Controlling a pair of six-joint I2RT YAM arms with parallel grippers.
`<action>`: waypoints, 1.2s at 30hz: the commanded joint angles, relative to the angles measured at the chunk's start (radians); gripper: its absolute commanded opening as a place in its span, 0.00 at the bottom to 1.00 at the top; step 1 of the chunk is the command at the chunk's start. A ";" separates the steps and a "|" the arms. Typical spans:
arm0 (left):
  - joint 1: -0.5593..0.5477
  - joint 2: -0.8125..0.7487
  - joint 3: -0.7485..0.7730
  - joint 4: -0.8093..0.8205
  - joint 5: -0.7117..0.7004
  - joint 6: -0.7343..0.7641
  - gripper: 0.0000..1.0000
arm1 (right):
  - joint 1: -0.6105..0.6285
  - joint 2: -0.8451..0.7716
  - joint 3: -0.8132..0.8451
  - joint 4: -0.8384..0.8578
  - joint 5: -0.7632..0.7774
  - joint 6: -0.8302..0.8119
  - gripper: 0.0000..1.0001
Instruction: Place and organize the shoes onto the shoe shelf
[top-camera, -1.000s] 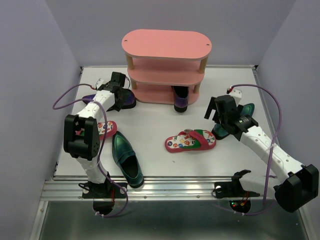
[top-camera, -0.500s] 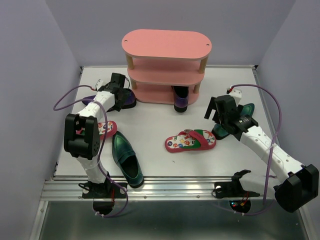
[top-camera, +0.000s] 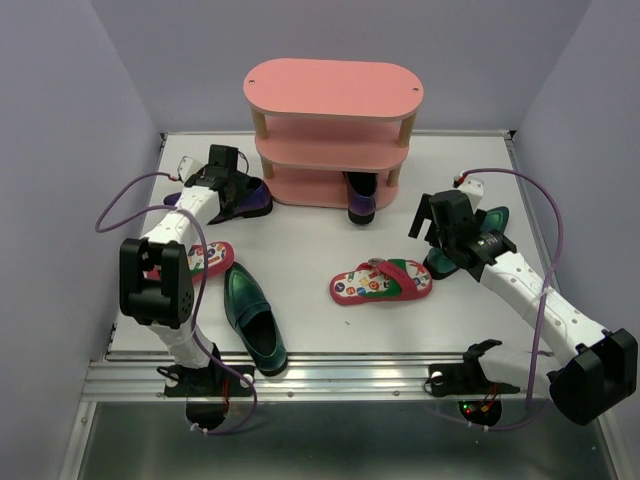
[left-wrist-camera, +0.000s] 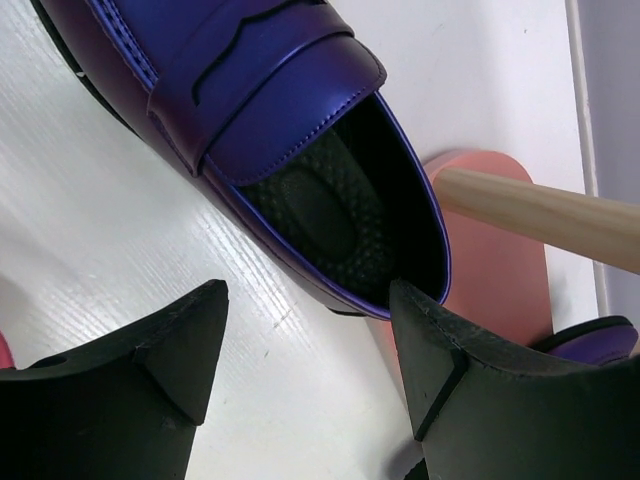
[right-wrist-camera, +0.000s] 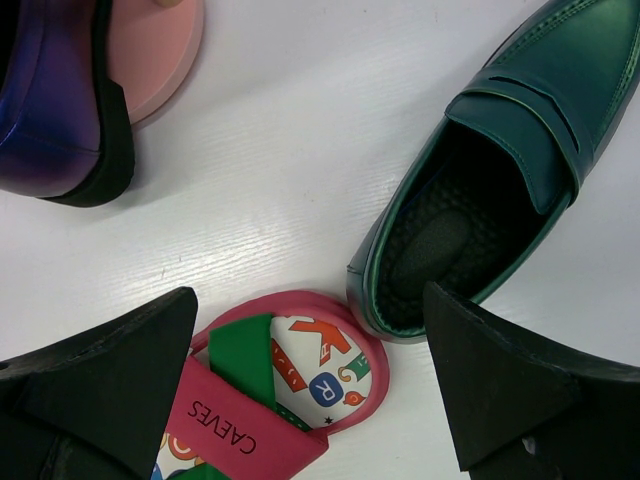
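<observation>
Left wrist view: left end effector (left-wrist-camera: 305, 310) is wide open and empty, hovering over the purple loafer (left-wrist-camera: 260, 100) at upper middle, just beside the shelf (left-wrist-camera: 500, 280) foot. I'd drop so the jaws straddle the heel-side wall, then pinch. Arm's stretched far forward, wrist tipped down.

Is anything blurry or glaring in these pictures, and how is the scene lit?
Top view: soft, even light, all sharp, the shelf shading its own lower tiers. Left wrist view: the purple loafer is crisp, with a dull sheen on its upper. Right wrist view: the green loafer carries a pale sheen too; no blur.
</observation>
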 joint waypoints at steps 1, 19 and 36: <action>0.003 0.055 0.010 0.036 0.015 -0.030 0.76 | 0.005 -0.003 0.002 0.038 -0.001 0.002 1.00; 0.001 0.084 -0.014 0.009 0.029 -0.073 0.06 | 0.005 0.000 -0.009 0.036 0.013 0.015 1.00; -0.040 -0.261 -0.028 -0.236 -0.155 0.019 0.00 | 0.005 -0.006 -0.017 0.039 0.033 0.029 1.00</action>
